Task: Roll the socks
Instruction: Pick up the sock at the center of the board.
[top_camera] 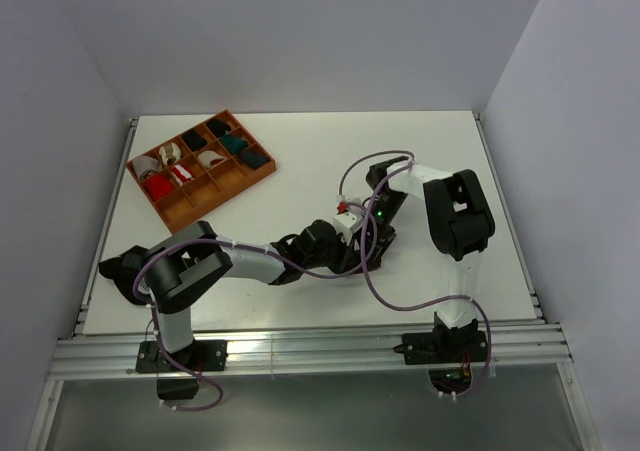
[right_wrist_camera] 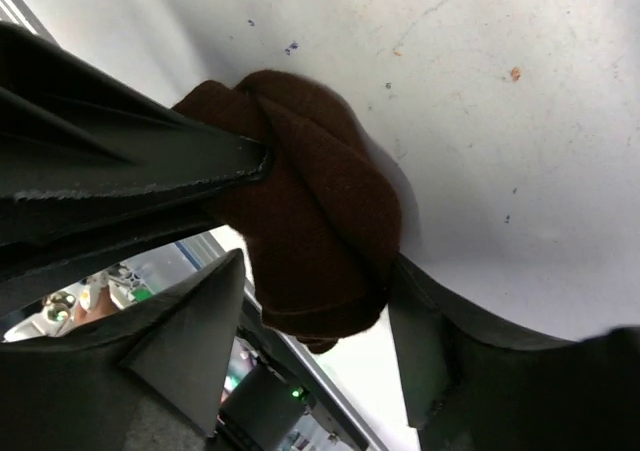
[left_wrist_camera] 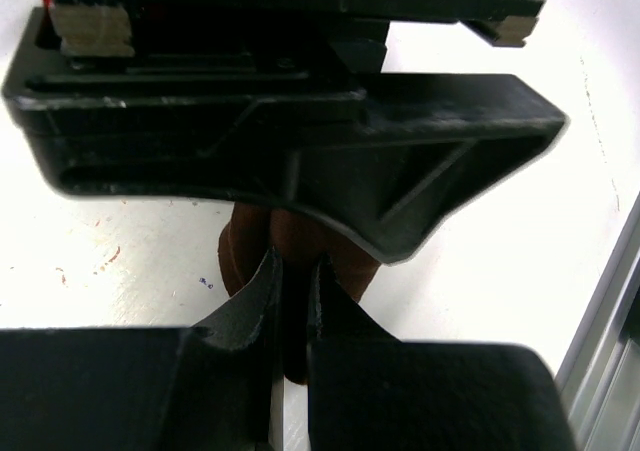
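The dark brown socks (right_wrist_camera: 320,191) lie bunched into a bundle on the white table; no pale cuff shows. In the top view both grippers meet at mid-table and hide the socks. My left gripper (left_wrist_camera: 295,263) is shut on a fold of the socks (left_wrist_camera: 245,256), and one of its fingers (right_wrist_camera: 180,161) reaches in from the left in the right wrist view. My right gripper (right_wrist_camera: 318,271) is open, with one finger on each side of the bundle. In the top view the left gripper (top_camera: 345,239) sits just left of the right gripper (top_camera: 368,239).
A brown wooden tray (top_camera: 225,199) with compartments holding red, white, teal and dark sock bundles stands at the back left. The right gripper's body (left_wrist_camera: 300,131) crosses close over the left gripper. The table's front rail runs beneath the arms' bases.
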